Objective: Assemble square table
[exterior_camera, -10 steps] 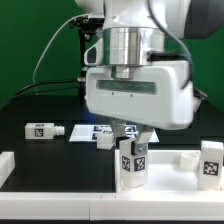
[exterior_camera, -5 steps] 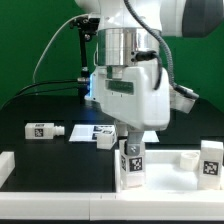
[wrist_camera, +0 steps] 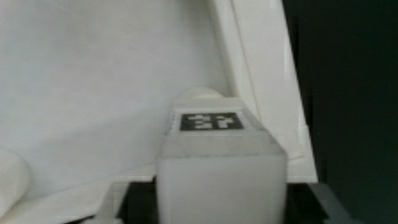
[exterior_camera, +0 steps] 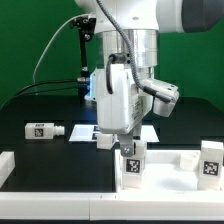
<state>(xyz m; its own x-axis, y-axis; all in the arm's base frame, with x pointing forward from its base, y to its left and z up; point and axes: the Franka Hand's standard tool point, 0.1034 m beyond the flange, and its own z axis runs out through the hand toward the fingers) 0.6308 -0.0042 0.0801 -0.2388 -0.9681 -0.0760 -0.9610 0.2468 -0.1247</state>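
Observation:
The square table's white top [exterior_camera: 178, 160] lies at the front of the table, with its raised rim [wrist_camera: 260, 70] showing in the wrist view. One white tagged leg [exterior_camera: 132, 166] stands upright on the top near that rim. My gripper [exterior_camera: 131, 150] comes straight down over this leg and is shut on it. In the wrist view the leg [wrist_camera: 222, 165] fills the space between my dark fingers [wrist_camera: 139, 205]. A second tagged leg [exterior_camera: 43, 130] lies on the black table at the exterior view's left. Another leg [exterior_camera: 210, 160] stands at the right.
The marker board [exterior_camera: 88, 132] lies flat behind the gripper, with a small white block [exterior_camera: 105, 141] beside it. A green wall closes the back. The white barrier's end [exterior_camera: 8, 165] juts up at the front left.
The wrist and hand have turned about the vertical axis over the upright leg. The leg stays in the same spot on the top, still gripped.

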